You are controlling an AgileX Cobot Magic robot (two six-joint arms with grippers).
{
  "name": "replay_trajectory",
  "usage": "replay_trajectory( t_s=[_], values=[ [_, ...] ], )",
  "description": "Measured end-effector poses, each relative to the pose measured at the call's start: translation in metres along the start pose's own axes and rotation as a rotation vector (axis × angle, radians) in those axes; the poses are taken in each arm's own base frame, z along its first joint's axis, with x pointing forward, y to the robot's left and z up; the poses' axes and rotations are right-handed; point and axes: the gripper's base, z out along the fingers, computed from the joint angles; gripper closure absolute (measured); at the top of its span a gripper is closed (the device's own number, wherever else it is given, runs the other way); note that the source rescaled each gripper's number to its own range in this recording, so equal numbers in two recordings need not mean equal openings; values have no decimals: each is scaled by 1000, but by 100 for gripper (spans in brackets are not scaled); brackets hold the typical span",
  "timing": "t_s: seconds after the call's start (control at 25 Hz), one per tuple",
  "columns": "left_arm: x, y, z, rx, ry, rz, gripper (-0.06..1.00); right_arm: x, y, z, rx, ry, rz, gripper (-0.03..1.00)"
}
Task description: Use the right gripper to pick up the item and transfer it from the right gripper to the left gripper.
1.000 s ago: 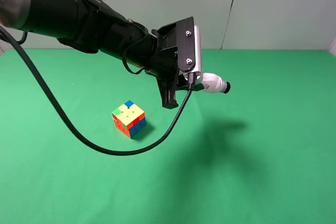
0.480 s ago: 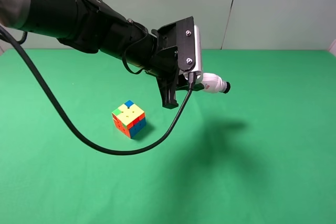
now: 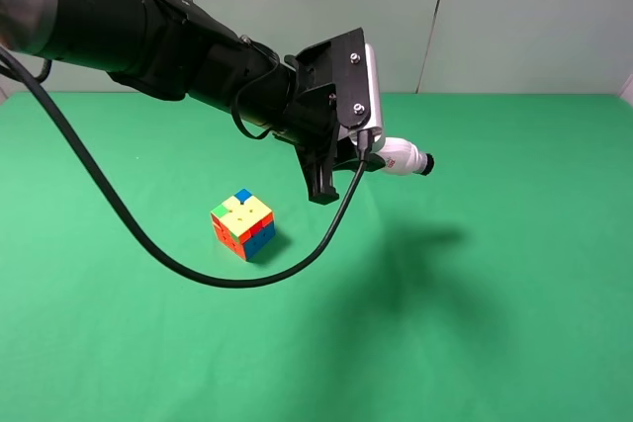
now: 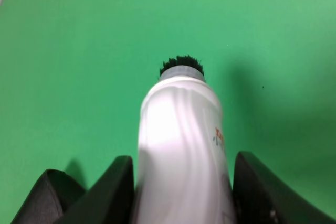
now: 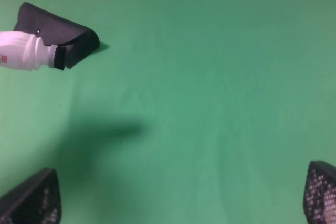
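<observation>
The item, a small white bottle [image 3: 406, 158] with a black bristly cap, is held in the air above the green table, cap pointing right. My left gripper [image 3: 364, 157], with its black screwed plate, is shut on the bottle's body. In the left wrist view the bottle [image 4: 181, 129] sits between the two black jaws of the left gripper [image 4: 181, 198]. The right gripper is out of the exterior view. In the right wrist view the right gripper [image 5: 173, 198] is open and empty, its fingertips [image 5: 29, 200] far apart, and the bottle [image 5: 21, 57] shows far off.
A multicoloured puzzle cube [image 3: 243, 224] sits on the green cloth [image 3: 495, 323] below the left arm. The arm's black cable [image 3: 148, 244] loops low over the table. A black glasses case [image 5: 58, 32] lies behind the bottle in the right wrist view.
The left wrist has rolled a little, tilting the black plate. The bottle stays in the same place in the air.
</observation>
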Motion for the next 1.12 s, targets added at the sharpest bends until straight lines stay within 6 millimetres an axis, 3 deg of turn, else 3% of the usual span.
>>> replay_trajectory(
  t_s=[0.28,0.56,0.8,1.12],
  values=[
    [0,1,-1,-13,4,-30,94,0,0,0,0,0,0,-3],
    [0,20,-16,-160,40,-108,94,0,0,0,0,0,0,-3],
    [12,29,-21,-274,94,-252,94,0,0,0,0,0,0,-3],
    [42,23,-24,-435,210,-330,94,0,0,0,0,-2,0,-3]
  ],
)
